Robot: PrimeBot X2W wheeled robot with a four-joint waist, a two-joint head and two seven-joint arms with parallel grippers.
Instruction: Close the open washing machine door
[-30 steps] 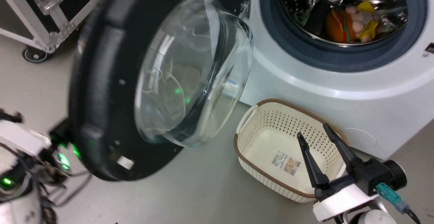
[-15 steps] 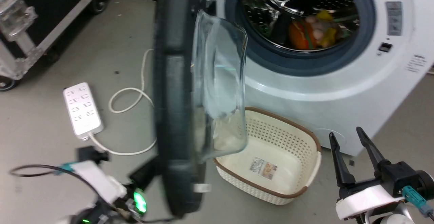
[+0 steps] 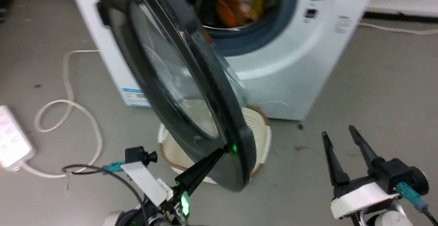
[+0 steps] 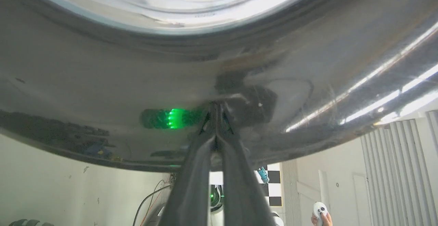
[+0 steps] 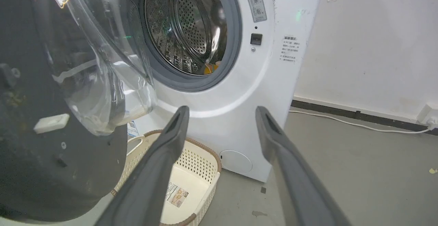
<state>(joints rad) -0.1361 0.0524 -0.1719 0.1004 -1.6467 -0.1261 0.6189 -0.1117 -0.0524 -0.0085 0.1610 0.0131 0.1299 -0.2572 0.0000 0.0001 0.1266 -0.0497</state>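
Left gripper (image 3: 219,152): fingers pressed together with nothing between them, tips set against the glossy outer face of the washing machine door (image 3: 164,82) near its lower rim; the left wrist view shows the same contact, with a green lamp mirrored in the black. Door: half open, standing at a slant between the left arm and the washing machine (image 3: 294,58). Its free edge is not yet home, and the drum opening is uncovered with coloured laundry inside. Step in hand, by judgement: pushing the door shut. Recommended handling: hold the tips square to the slick rim so they do not skate off, follow the hinge arc, and press until the latch catches. Right gripper (image 3: 337,131): fingers spread, empty, well apart to the right; best left there, out of the door's sweep. Basket (image 3: 263,140): cream, brown-rimmed, on the floor below the door, apparently beneath its path rather than in it. Floor (image 3: 376,82): smooth grey, lightly scuffed. At far left, a white power strip (image 3: 10,140) and a looped cable (image 3: 67,79). Behind: white wall (image 5: 369,41) with dark skirting.
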